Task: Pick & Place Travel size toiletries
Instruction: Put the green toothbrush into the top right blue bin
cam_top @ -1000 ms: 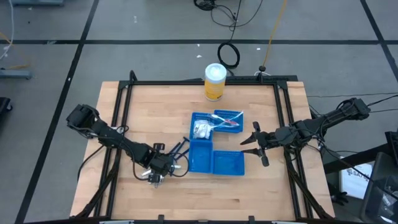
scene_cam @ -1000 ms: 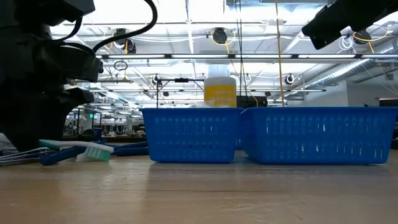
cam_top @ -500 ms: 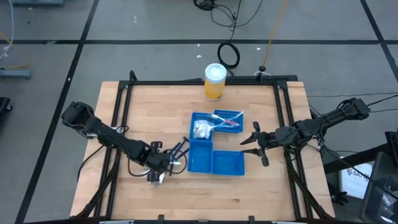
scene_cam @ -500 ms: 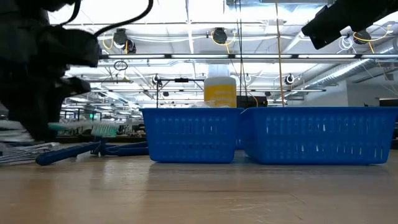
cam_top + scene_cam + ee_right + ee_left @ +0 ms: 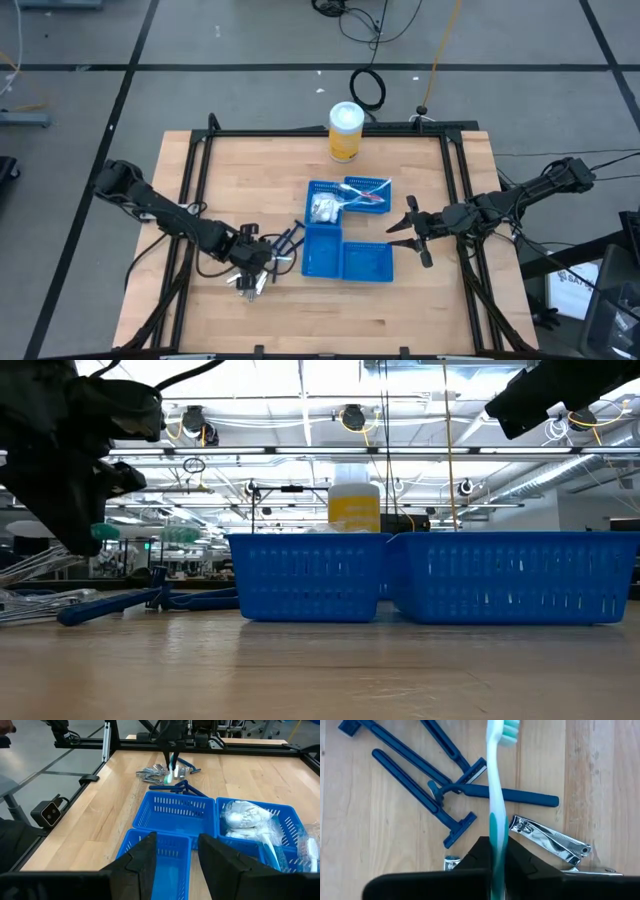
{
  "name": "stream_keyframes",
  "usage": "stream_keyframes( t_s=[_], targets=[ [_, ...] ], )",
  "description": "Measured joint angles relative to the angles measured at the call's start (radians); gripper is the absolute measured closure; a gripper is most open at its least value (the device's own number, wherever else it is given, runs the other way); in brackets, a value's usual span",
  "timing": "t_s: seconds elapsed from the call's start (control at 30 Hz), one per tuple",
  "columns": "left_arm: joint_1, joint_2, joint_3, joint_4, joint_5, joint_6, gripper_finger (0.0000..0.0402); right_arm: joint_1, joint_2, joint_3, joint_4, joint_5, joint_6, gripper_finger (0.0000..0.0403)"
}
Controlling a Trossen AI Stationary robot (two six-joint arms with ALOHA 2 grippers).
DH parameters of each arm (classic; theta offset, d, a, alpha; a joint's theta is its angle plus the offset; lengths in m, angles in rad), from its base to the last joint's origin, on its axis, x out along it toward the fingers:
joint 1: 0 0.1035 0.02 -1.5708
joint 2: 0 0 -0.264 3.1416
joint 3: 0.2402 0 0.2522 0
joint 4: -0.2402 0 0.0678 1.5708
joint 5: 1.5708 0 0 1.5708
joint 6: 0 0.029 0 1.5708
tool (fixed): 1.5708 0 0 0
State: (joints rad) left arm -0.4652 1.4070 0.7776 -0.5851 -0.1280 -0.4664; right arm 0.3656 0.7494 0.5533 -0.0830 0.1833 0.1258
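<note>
My left gripper hangs over the table's near left, shut on a white and teal toothbrush. The low view shows this toothbrush clear of the wood. Below it, dark blue razors and silvery nail clippers lie flat on the table. White packets and more toothbrushes lie in the far blue mesh trays. My right gripper waits open in the air to the right of the trays. My left gripper pinches the toothbrush's handle at its teal part between its two fingers, coming from above and pointing steeply down. The handle's free end is hidden between the fingers. The toothbrush sticks out about level, with its head toward the trays, lifted clear of the table.
A cluster of blue mesh trays stands mid-table, with the two near ones bare inside. A tall yellow canister with a white lid stands at the far edge. A black frame runs around the table. Bare wood lies near and left.
My left gripper has risen from the table with the toothbrush. The toothbrush lay on the wood beside the razors a second ago and now hangs clear, about level. The razors and clippers have stayed where they were.
</note>
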Motion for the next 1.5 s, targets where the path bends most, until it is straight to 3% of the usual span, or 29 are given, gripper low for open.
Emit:
stream_keyframes(
  t_s=[0.13,0.33,0.97,1.23,1.5],
  targets=[
    [0.006,0.038,0.001,0.009,-0.012,-0.008,0.0377,0.0,0.0,0.0,-0.004,0.0,0.0,0.0271],
    [0.006,0.079,0.001,0.017,-0.01,-0.008,0.0395,0.0,0.0,0.0,-0.004,0.0,0.0,0.0271],
    [0.017,0.101,0.001,0.044,-0.048,-0.138,0.0365,0.0,0.0,0.0,-0.004,0.0,0.011,0.0271],
    [0.019,0.197,0.004,0.096,-0.017,-0.143,0.0364,0.0,0.0,0.0,-0.004,0.0,0.018,0.0271],
    [0.025,0.203,0.002,0.161,-0.005,-0.146,0.0364,0.0,0.0,0.0,-0.004,0.0,0.019,0.0271]
  ],
)
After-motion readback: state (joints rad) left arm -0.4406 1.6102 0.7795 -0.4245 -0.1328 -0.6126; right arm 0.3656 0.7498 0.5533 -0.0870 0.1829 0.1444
